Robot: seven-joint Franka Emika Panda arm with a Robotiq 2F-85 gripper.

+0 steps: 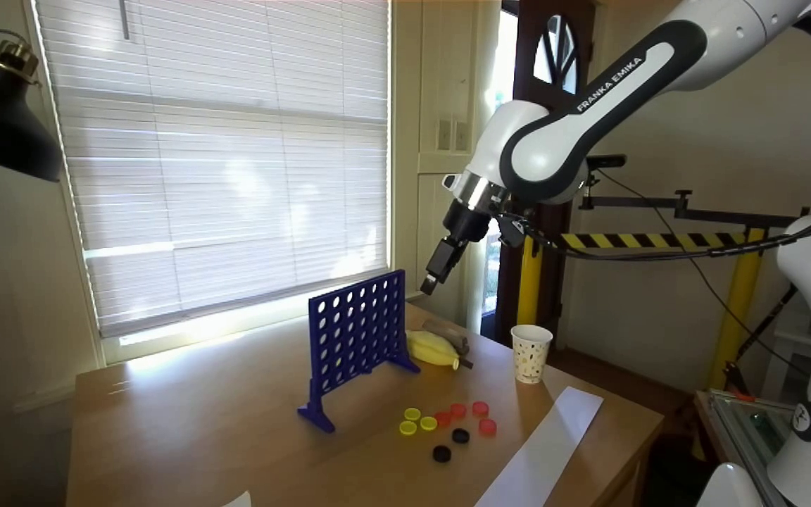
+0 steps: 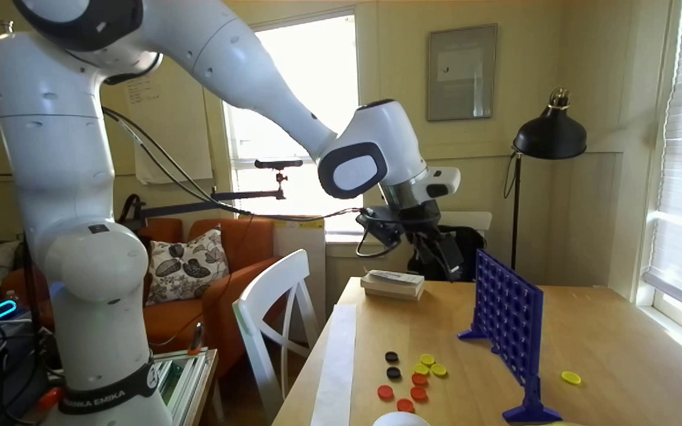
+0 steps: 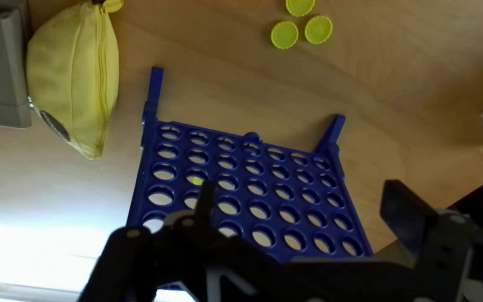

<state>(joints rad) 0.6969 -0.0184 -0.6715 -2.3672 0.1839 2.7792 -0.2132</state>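
My gripper (image 1: 429,284) is high over the table, close to the top of the upright blue grid (image 1: 357,334). In the wrist view the gripper (image 3: 302,197) has its fingers wide apart and holds nothing; the grid (image 3: 242,184) shows beyond them, its upper part hidden by the gripper. Three yellow discs (image 3: 284,35) lie in front of the grid, beside several red discs (image 1: 488,427) and two black discs (image 1: 441,453). Another yellow disc (image 2: 570,377) rests on the grid's far side. By one grid foot sits a yellow zipped pouch (image 3: 74,79).
A grey object (image 3: 4,67) lies against the pouch. A patterned paper cup (image 1: 531,355) stands near the table edge, close to a white paper strip (image 1: 546,451). Books (image 2: 393,284), a white chair (image 2: 276,296) and a black lamp (image 2: 550,133) are around the table.
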